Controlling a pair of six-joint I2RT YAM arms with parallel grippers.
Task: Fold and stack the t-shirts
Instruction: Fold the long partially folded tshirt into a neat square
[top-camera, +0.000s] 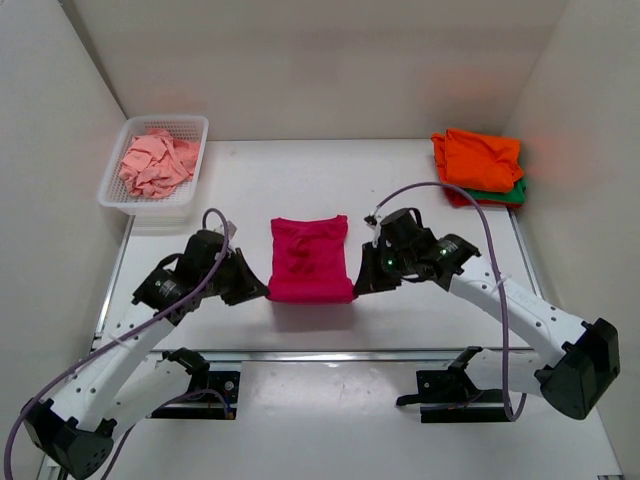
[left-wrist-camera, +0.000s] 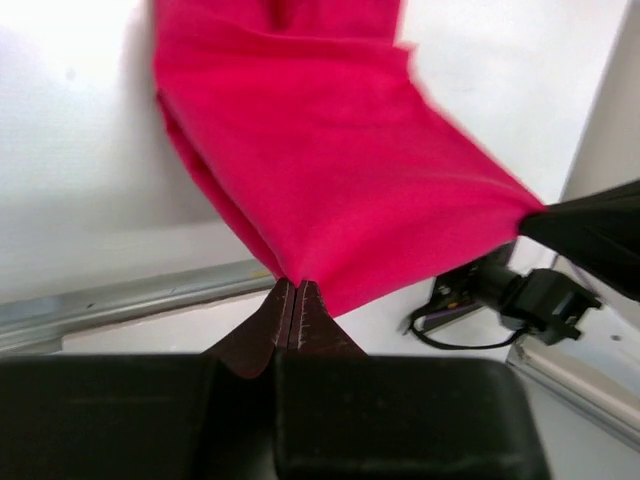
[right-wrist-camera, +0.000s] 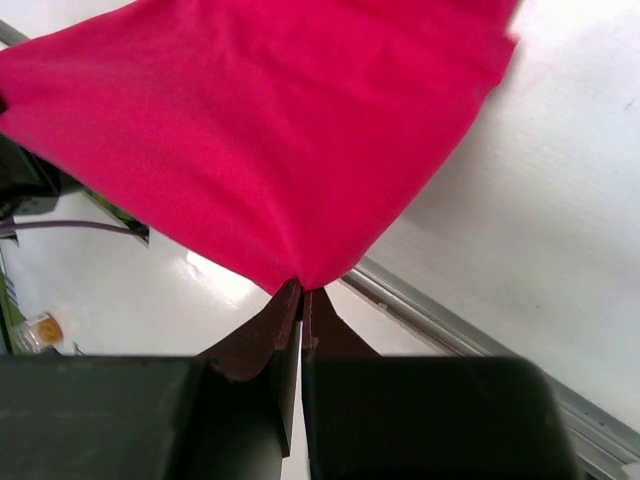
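Left claw (left-wrist-camera: 296, 288) and right claw (right-wrist-camera: 300, 288) each clamp a near corner of the magenta shirt (top-camera: 310, 262). Its free length extends away from both across the tabletop (top-camera: 250, 190).

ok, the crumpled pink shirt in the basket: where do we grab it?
Pinch a raised fold on top of the salmon-pink shirt, coming straight down: it lies bunched in the white basket, whose walls block side approaches. The left gripper is nearer, though both it and the right gripper now pinch the magenta shirt.
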